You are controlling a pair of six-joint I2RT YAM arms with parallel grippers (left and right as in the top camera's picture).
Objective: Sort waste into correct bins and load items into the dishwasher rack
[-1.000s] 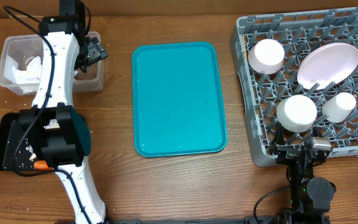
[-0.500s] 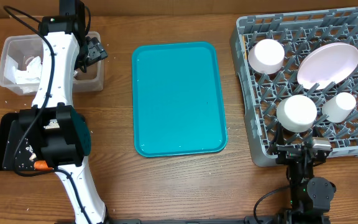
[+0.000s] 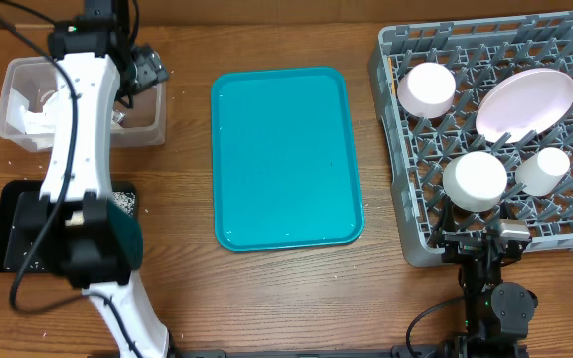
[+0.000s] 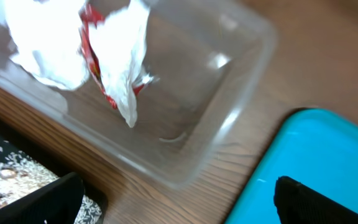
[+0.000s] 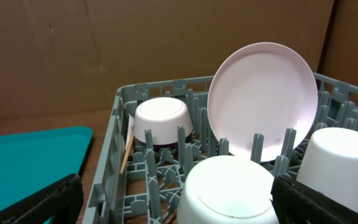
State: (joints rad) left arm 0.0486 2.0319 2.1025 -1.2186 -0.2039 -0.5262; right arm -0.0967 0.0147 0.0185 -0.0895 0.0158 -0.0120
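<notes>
Left gripper (image 4: 179,202) spread wide, empty, over clear tub (image 4: 229,106), white napkins (image 4: 48,43) and red foil wrapper (image 4: 92,59) inside, wrapper print too blurred to read, right gripper (image 5: 179,202) wide apart, empty, beside grey rack (image 3: 396,214) holding plate (image 3: 525,102), bowls (image 3: 475,179), cup (image 3: 542,169)

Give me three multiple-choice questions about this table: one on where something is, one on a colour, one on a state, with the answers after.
1. Where is the pink plate?
A. in the grey rack
B. on the teal tray
C. on the bare table

2. What colour is the wrapper in the clear tub?
A. blue
B. red
C. green

3. How is the left gripper?
A. open, holding nothing
B. shut on a napkin
C. shut on a fork

Answers:
1 A: it stands on edge between the rack's pegs.
2 B: red foil shows among the white napkins.
3 A: its fingers are wide apart with nothing between them.
</notes>
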